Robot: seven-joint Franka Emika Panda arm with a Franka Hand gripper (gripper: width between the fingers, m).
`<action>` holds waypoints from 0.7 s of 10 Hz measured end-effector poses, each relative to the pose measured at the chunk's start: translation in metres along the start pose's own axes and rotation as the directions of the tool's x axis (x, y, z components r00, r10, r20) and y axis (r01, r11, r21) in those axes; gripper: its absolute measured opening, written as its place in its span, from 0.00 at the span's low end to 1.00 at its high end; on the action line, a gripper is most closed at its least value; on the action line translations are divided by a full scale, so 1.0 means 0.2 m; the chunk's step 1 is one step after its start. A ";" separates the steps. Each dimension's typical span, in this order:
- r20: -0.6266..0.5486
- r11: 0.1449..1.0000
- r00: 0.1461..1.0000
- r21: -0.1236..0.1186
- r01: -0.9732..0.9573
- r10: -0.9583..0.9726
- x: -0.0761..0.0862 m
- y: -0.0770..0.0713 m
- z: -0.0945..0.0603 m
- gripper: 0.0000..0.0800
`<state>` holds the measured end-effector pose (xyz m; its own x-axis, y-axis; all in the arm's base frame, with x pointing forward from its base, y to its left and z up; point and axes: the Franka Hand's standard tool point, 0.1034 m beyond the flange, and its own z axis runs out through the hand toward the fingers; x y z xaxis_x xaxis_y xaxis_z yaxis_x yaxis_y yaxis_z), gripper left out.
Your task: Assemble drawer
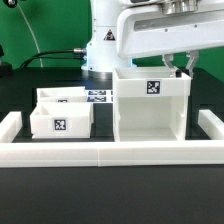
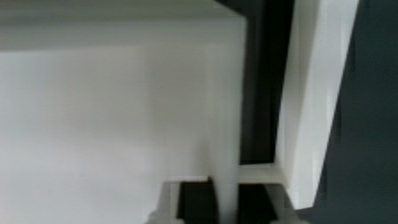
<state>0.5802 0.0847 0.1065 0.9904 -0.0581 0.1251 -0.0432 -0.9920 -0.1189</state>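
The tall white box-shaped housing (image 1: pixel 150 110) stands right of the middle, open at the top, with a tag on its front. Two small white trays stand to its left in the exterior view, one in front (image 1: pixel 60 122) and one behind (image 1: pixel 62 97). My gripper (image 1: pixel 181 66) reaches down from above onto the top of the housing's wall on the exterior view's right. In the wrist view the gripper (image 2: pixel 226 205) has its two black fingers (image 2: pixel 199 205) on either side of the thin white housing wall (image 2: pixel 228 120), seen edge-on. The jaws are closed on that wall.
A long low white rail (image 1: pixel 110 156) runs along the front, with side pieces at both ends (image 1: pixel 10 125). The marker board (image 1: pixel 98 96) lies behind, between the trays and the housing. The robot's base (image 1: pixel 100 50) stands at the back.
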 end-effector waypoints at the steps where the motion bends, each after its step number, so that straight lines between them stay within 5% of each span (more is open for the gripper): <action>1: -0.005 0.998 0.998 0.001 -0.059 0.059 0.01 0.00 0.00 0.05; 7: -0.028 0.864 0.864 0.024 -0.503 0.503 0.05 -0.02 0.01 0.06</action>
<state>0.5914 0.0882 0.1063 0.8299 -0.5527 0.0762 -0.5323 -0.8252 -0.1889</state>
